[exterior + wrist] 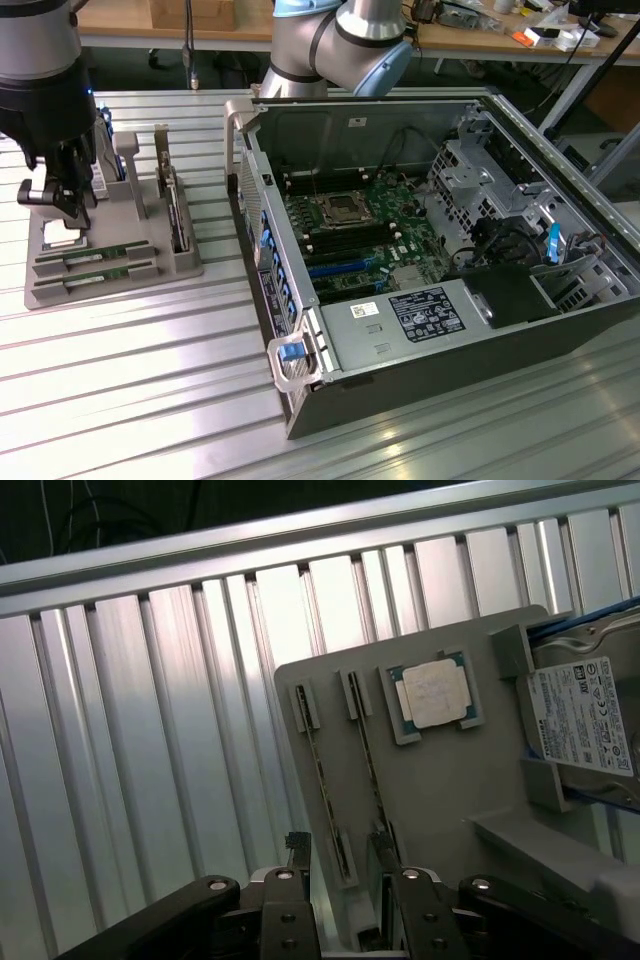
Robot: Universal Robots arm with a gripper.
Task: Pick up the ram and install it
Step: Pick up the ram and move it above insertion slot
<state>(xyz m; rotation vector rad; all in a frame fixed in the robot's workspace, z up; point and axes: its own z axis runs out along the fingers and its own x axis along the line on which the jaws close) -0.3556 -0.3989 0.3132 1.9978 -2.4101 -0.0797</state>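
1. Hovering at the exterior view's left, the gripper (60, 200) sits over the grey tray (40, 290) where the ram (95, 257) lies untouched, so pickup looks to be in hand. An open computer case (430, 250) stands on the ribbed metal bench (150, 400), with cluttered desks (470, 30) behind.
2. Wrist view: fingers (285, 925) are apart and empty, with the ram's (365, 765) end between them. Gripping calls for centring on its thin edge.
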